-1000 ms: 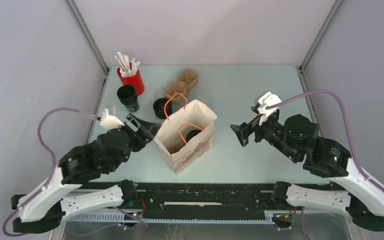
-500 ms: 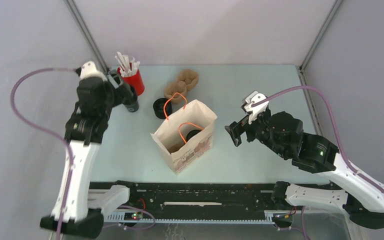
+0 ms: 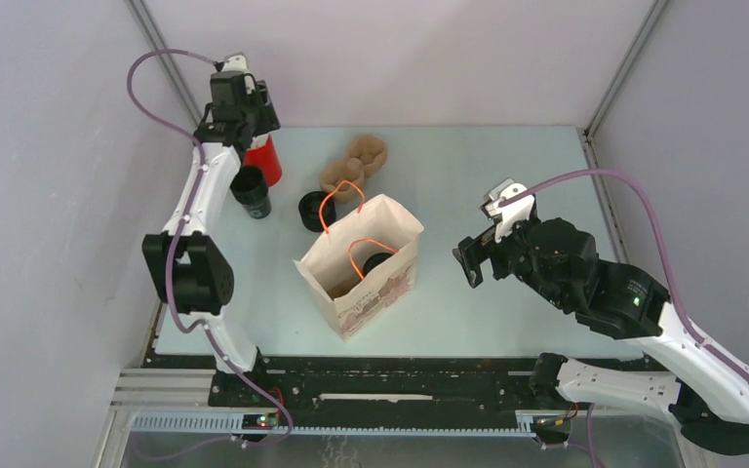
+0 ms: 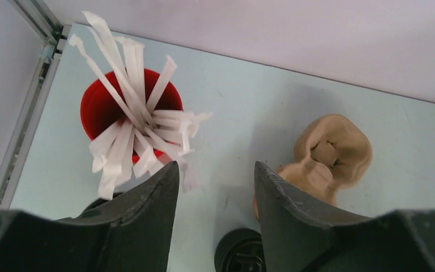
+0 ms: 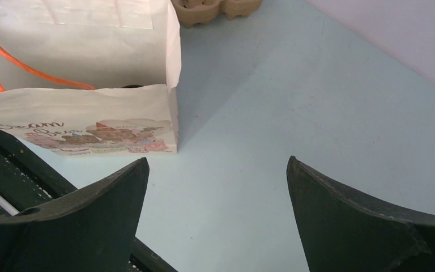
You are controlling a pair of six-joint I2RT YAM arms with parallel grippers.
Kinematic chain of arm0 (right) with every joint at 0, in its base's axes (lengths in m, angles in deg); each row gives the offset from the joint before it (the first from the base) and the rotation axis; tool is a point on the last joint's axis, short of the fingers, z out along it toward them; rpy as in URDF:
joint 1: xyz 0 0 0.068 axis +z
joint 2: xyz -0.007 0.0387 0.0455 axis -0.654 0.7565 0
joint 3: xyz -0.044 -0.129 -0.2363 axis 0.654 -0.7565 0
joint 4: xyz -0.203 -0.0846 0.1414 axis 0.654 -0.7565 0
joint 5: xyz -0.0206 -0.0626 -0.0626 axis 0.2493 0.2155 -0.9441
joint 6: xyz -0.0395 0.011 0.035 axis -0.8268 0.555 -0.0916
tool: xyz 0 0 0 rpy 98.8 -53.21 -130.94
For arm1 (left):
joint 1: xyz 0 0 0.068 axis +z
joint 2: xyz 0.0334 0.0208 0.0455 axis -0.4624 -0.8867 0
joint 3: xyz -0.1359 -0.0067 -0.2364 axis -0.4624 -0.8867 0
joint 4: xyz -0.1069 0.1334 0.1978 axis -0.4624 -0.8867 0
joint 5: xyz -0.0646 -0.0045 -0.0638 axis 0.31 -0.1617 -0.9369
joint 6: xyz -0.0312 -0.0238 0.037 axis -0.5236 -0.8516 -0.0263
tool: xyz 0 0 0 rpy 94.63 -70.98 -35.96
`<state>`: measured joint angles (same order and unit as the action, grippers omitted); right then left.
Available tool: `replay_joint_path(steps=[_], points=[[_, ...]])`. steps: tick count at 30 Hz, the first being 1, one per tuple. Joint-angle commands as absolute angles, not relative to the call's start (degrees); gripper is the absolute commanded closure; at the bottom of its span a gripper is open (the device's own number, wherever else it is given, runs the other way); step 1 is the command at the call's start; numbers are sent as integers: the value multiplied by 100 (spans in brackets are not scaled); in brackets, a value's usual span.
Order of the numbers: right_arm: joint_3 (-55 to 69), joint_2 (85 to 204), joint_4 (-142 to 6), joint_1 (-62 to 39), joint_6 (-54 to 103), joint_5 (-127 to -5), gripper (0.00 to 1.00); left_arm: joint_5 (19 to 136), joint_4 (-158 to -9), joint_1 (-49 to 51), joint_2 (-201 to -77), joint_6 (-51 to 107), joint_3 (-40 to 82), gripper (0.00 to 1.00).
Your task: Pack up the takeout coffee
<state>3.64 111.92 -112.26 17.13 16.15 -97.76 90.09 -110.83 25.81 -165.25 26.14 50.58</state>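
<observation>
Here the takeout coffee (image 3: 250,191) sits near the left gripper (image 3: 252,129), seemingly apart.

A cream paper bag (image 3: 371,278) is being shown standing open and upright near the middle of the pale table (image 3: 507,185). A print is being displayed on its front, possibly of bears. Behind the bag, a squat black round piece (image 3: 312,211) is being seen just beside a tan pulp cup tray (image 3: 354,164). White sticks (image 4: 130,107) are being held loosely in a red cup (image 4: 96,107) near the far left corner.
</observation>
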Motion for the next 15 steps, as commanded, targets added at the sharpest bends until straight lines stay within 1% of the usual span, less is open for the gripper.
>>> replay_joint_path(steps=[1, 3, 9, 12, 15], points=[[382, 11176, -11288, 1608, 1591, -9804, 0, 9292, -10854, 2590, -16785, 2970, 5705, 45], [382, 11223, -11280, 1575, 1525, -9746, 0, 9453, -10860, 2571, -16882, 3055, 5719, 49], [383, 11428, -11217, 1523, 1364, -9574, 1, 9903, -10971, 2527, -16935, 3279, 5738, 80], [382, 11438, -11160, 1523, 1388, -9470, 1, 10169, -11111, 2496, -16757, 3451, 5906, 89], [382, 11389, -11130, 1523, 1422, -9418, 0, 10452, -11312, 2456, -16418, 3617, 6290, 92]])
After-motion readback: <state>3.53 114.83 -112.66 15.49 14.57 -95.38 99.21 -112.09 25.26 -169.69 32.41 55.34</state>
